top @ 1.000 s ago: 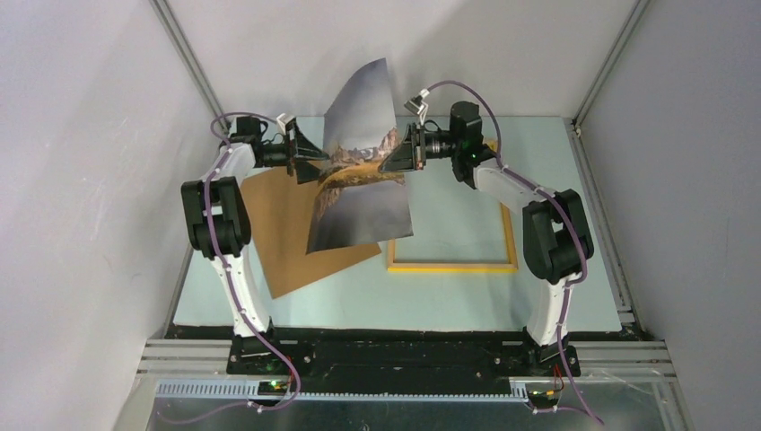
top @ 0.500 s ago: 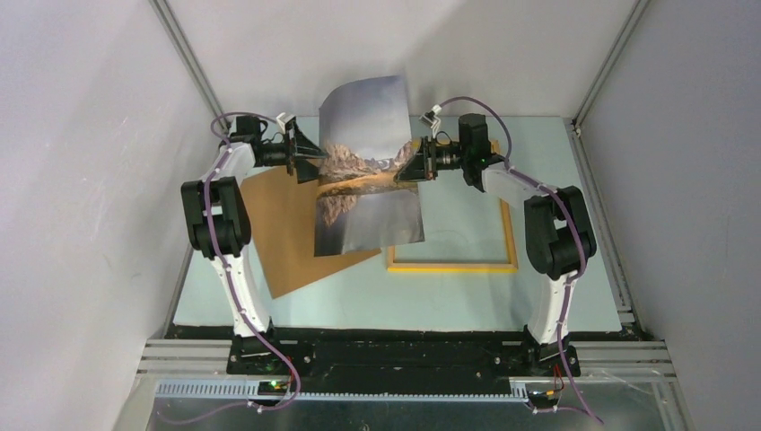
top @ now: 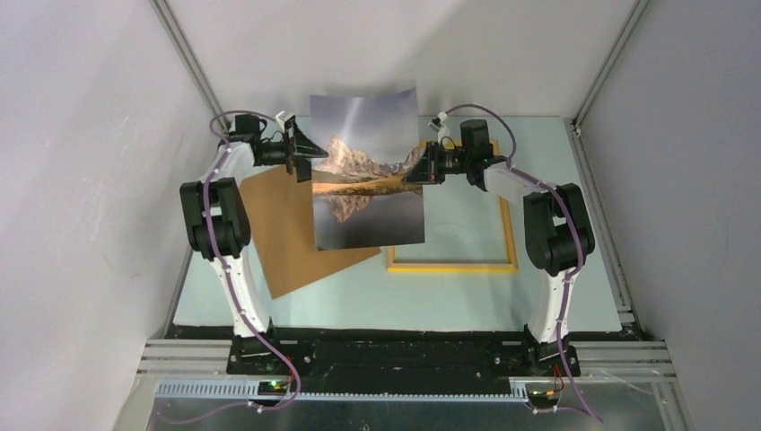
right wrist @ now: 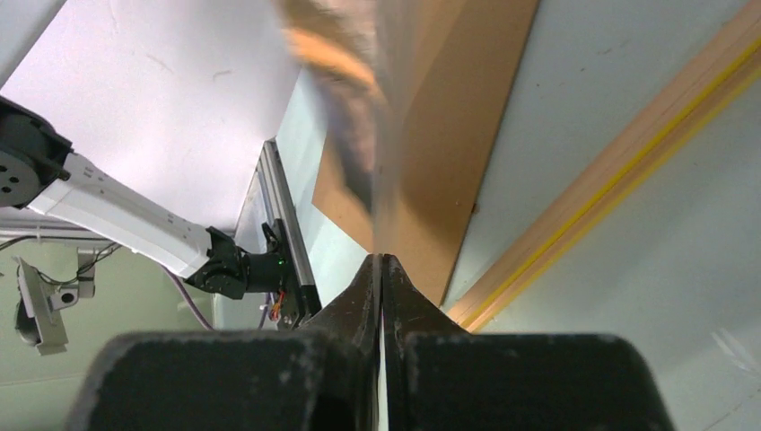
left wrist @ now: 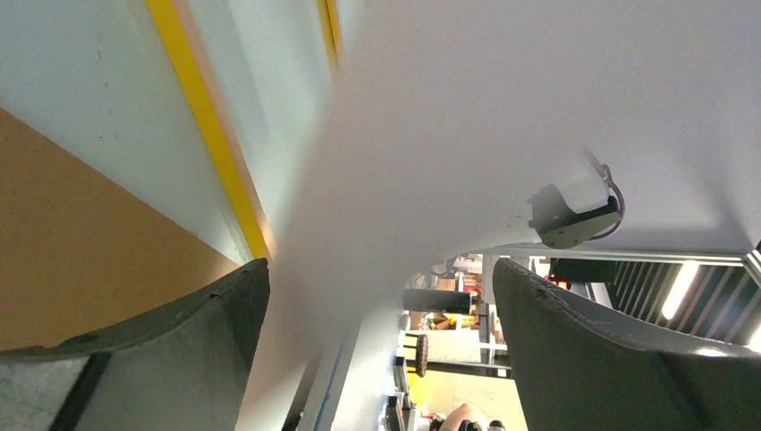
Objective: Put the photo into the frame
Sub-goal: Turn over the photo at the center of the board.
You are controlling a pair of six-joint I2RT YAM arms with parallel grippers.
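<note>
Photo (top: 368, 184) is up in the air above the desk (top: 404, 305), picture side toward the top camera, hanging between the two arms. A second ago it is twisted and bowed, with its top swung toward the left. Now it is turned square and nearly flat, only the top edge curling a little. The right arm is also pulled back toward its own side compared with then, which draws the sheet out straight.

Right end effector (top: 415, 172) is pressed together on the photo's right edge; the right wrist view shows the thin sheet running straight into the closed tips. Left end effector (top: 310, 164) is spread wide, same as a second ago. In the left wrist view the photo's white back passes between its fingers (left wrist: 179, 359) with no pinch, so the right arm alone carries it.

Frame (top: 453, 266) lies flat on the desk below and to the right, its left part hidden behind the photo. Brown backing board (top: 278, 233) lies flat at the left.

Judgement: the flattening step looks done but the photo is still not parallel to the frame opening. It is not yet in: it probably needs a shift right and a lowering. With a one-sided grip, the free left edge may sag or catch the frame's edge.
</note>
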